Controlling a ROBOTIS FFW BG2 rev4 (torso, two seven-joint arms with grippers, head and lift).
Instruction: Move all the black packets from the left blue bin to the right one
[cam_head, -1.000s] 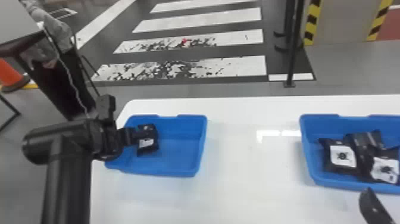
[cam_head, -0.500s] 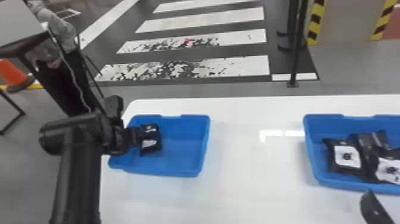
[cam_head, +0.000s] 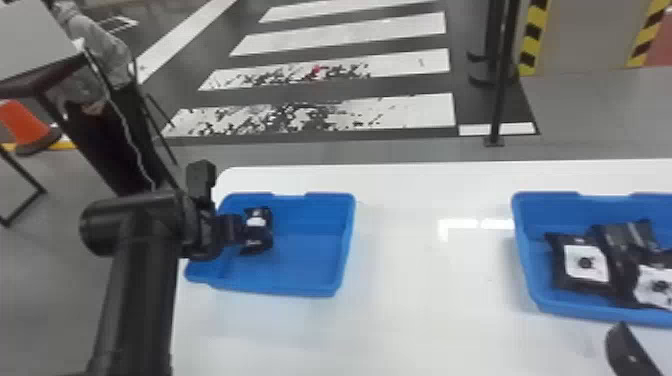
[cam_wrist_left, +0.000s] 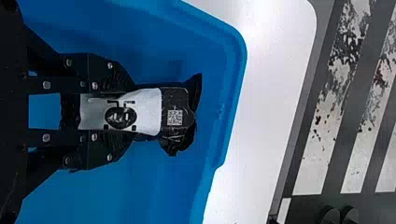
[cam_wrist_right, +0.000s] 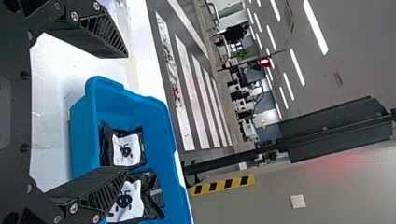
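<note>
Black white-labelled packet (cam_wrist_left: 148, 109) inside left rectangular blue bin (cam_head: 290, 289), grasped by left end effector (cam_head: 241, 231); right end effector (cam_head: 629, 351) released, near right rectangular blue bin (cam_head: 525, 260) holding other black packets (cam_head: 587, 270).

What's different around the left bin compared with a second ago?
The left gripper has moved toward the robot's right, farther into the left bin. Its fingers now look shut on the black packet, which appears narrower from the head view than before. The right gripper and the packets in the right bin stayed put.
</note>
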